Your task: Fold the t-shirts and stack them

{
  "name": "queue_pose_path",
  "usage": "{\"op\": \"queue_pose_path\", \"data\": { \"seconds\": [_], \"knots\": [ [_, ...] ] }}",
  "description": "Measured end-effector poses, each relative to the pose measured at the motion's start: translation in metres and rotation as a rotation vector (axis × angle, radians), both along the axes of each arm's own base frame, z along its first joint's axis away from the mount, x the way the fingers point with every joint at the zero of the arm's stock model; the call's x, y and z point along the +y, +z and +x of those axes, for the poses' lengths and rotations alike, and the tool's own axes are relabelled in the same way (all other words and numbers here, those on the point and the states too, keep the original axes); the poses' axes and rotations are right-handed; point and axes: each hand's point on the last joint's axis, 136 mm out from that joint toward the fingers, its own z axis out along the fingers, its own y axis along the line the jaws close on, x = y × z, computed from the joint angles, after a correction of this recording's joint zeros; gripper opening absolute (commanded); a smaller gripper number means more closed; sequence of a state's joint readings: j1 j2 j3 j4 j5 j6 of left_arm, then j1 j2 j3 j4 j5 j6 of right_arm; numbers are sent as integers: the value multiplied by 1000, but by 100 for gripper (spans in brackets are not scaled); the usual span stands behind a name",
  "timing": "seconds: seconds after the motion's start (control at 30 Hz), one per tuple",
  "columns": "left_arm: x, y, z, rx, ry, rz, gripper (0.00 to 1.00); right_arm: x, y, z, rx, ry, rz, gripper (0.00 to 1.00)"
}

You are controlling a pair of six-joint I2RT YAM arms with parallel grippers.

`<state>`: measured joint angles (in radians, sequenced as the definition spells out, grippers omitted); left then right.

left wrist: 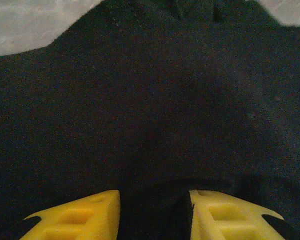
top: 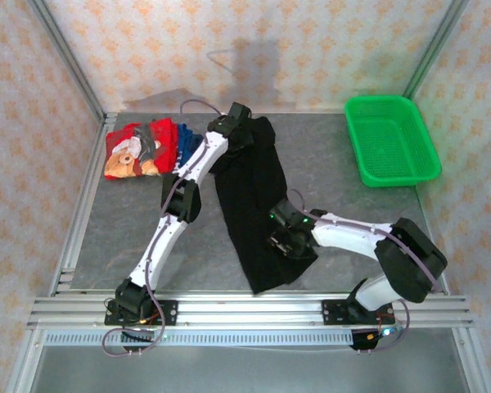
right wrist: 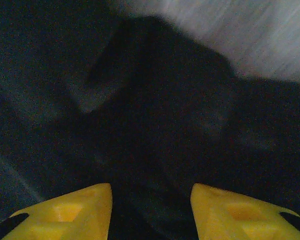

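The black t-shirt lies as a long narrow strip down the middle of the table, from the far side to the near edge. My left gripper is at its far end, the yellow fingers apart over black cloth. My right gripper sits low over the strip's near part, jaws apart, with black cloth lying loose under them. The red t-shirt with a cartoon bear lies folded at the far left, on top of the blue t-shirt, whose edge shows beside it.
A green mesh basket stands at the far right. Bare grey tabletop lies to the left of the left arm, and more between the black shirt and the basket. Metal rails run along the near edge.
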<state>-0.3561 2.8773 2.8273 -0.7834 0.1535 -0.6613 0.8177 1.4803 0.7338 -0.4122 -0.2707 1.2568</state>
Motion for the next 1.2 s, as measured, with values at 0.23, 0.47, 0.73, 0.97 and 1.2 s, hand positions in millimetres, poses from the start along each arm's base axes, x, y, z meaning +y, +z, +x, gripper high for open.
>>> {"op": "queue_pose_path", "data": {
  "seconds": [0.23,0.47,0.73,0.97,1.2],
  "knots": [
    [-14,9,31,-109,-18,-186,46,54,9,-8,5,-98,119,64],
    [-17,39,53,-189,-28,-393,99,69,49,5,-59,-66,138,76],
    [-4,160,19,-199,-95,-441,100,24,127,-12,-242,44,178,77],
    [19,349,-150,-320,-208,-365,97,-35,111,-46,-291,125,167,74],
    [16,239,-340,-50,-287,-309,80,-33,60,-67,-169,279,153,69]
  ]
}}
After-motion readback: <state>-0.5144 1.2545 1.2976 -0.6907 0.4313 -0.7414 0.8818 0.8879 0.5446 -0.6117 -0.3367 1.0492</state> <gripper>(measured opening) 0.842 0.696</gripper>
